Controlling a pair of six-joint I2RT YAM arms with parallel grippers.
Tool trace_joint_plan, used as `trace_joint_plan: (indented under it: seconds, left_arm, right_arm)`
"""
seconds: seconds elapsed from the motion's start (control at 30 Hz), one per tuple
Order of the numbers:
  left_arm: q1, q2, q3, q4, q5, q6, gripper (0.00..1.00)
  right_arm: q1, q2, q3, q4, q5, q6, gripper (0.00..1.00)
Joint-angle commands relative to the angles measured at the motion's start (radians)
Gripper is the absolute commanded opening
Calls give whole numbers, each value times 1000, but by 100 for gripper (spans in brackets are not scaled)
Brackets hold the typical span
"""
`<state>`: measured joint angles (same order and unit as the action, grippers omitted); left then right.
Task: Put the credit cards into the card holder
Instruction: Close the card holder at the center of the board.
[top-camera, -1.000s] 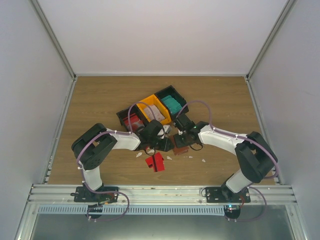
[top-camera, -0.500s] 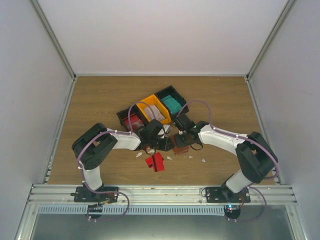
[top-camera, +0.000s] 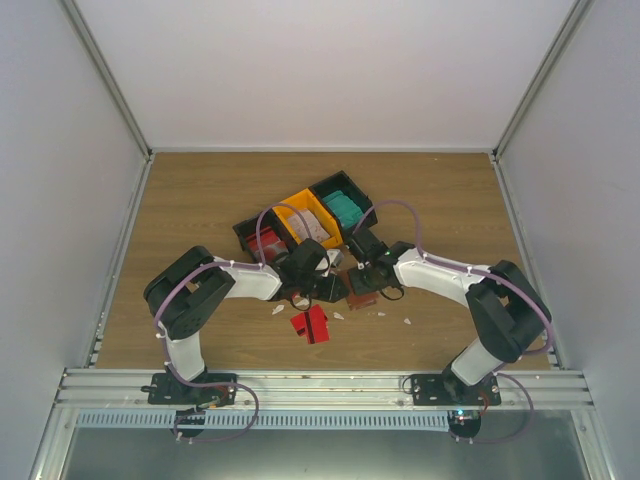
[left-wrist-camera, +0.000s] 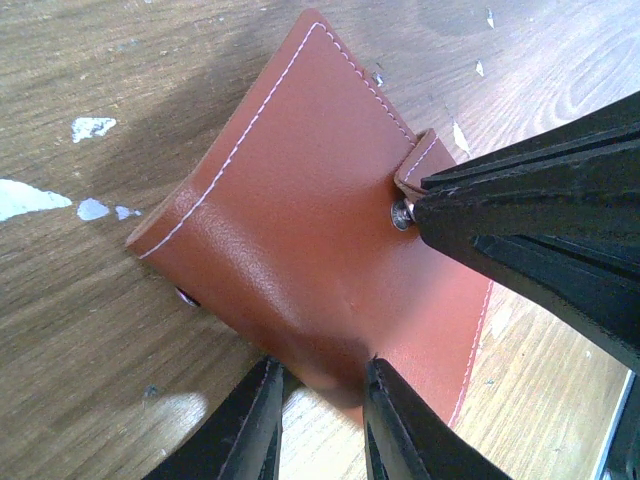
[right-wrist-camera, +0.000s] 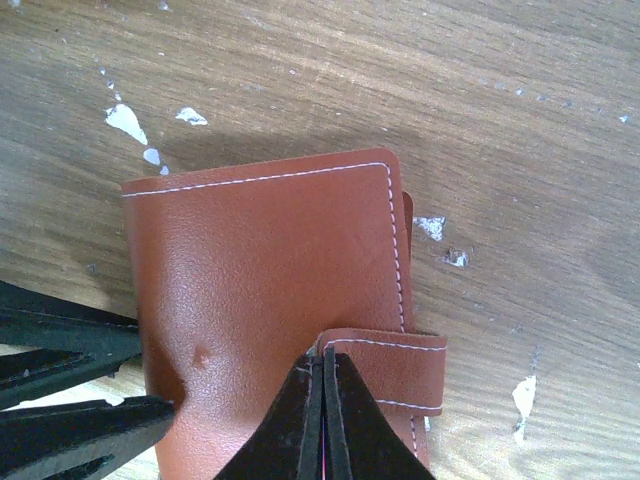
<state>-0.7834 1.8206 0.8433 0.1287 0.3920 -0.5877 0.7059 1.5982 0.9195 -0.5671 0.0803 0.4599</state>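
Note:
The reddish-brown card holder (top-camera: 358, 294) lies closed on the wood between both grippers. In the left wrist view the card holder (left-wrist-camera: 300, 200) bows upward, and my left gripper (left-wrist-camera: 322, 368) pinches its near edge between two black fingers. In the right wrist view my right gripper (right-wrist-camera: 323, 358) is shut on the holder's snap strap (right-wrist-camera: 405, 372), over the closed cover (right-wrist-camera: 260, 260). A red credit card (top-camera: 312, 325) lies on the table in front of the grippers. Teal cards (top-camera: 345, 208), pale cards (top-camera: 312, 228) and red cards (top-camera: 264, 243) sit in the bins behind.
The joined black and orange bins (top-camera: 300, 204) stand just behind the grippers. Small white scraps (top-camera: 278, 309) are scattered on the wood around the holder. White walls enclose the table on three sides.
The right arm has shifted very slightly to the left. The holder, the left arm and the red card stay where they were.

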Motion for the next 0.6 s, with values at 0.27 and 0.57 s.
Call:
trace_joint_plan:
  seconds: [0.27, 0.57]
  left_arm:
    - [12, 53, -11, -60, -69, 9, 27]
    - [13, 57, -12, -60, -70, 9, 27]
  right_arm:
    - [14, 23, 10, 15, -61, -24, 1]
    - [32, 87, 18, 2, -77, -14, 1]
